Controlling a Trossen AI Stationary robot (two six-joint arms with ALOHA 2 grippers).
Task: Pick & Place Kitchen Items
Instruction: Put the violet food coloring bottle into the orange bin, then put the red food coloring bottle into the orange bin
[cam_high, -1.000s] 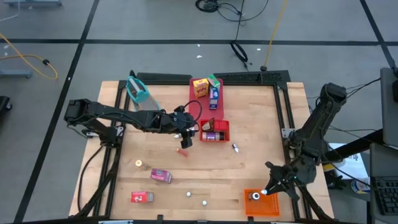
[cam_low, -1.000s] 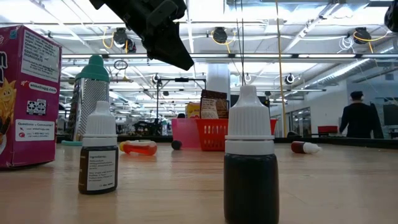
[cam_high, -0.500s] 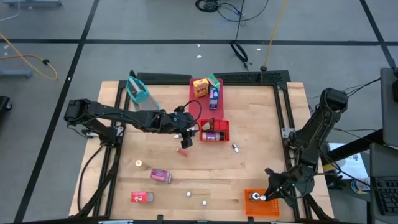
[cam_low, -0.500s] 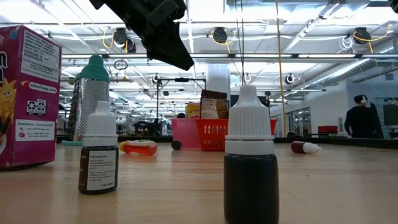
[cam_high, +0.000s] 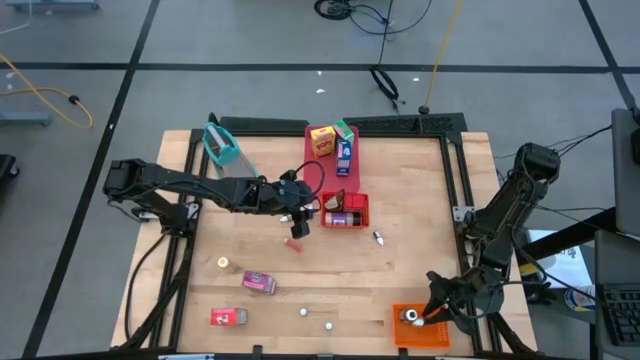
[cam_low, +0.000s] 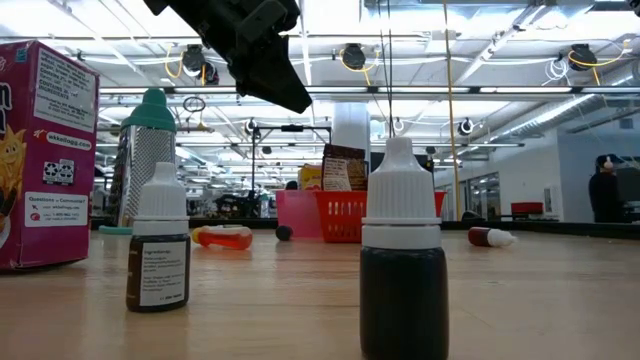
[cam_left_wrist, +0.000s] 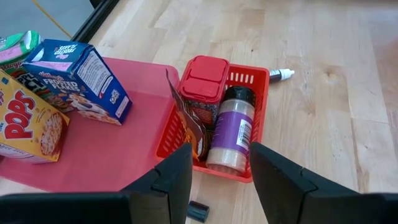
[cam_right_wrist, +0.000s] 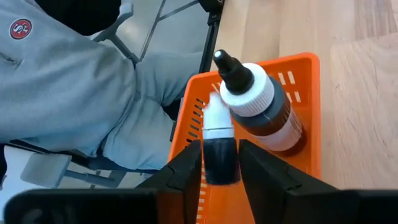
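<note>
My right gripper (cam_right_wrist: 221, 149) hangs over the orange bin (cam_right_wrist: 310, 124) at the table's near right corner (cam_high: 440, 335). A small dark bottle with a white cap (cam_right_wrist: 220, 158) is tilted between its open fingers, which are close on either side. A bigger white-capped bottle (cam_right_wrist: 261, 112) stands beside it in the bin. My left gripper (cam_left_wrist: 219, 155) is open and empty, up over the table's middle (cam_high: 300, 222), just short of the red basket (cam_left_wrist: 260, 78) holding a red-lidded jar (cam_left_wrist: 202, 81) and a purple-labelled shaker (cam_left_wrist: 230, 127).
Cartons (cam_left_wrist: 84, 78) stand on a red tray (cam_left_wrist: 118, 143) behind the basket. A pink carton (cam_high: 258, 283), a red carton (cam_high: 228, 317), small round pieces (cam_high: 303, 312) and little bottles (cam_high: 379, 237) lie loose on the table. A person in grey (cam_right_wrist: 62, 93) sits beyond the near right corner.
My right gripper has sunk and moved toward the table's near edge, bringing the small bottle down into the orange bin beside the bigger bottle.
</note>
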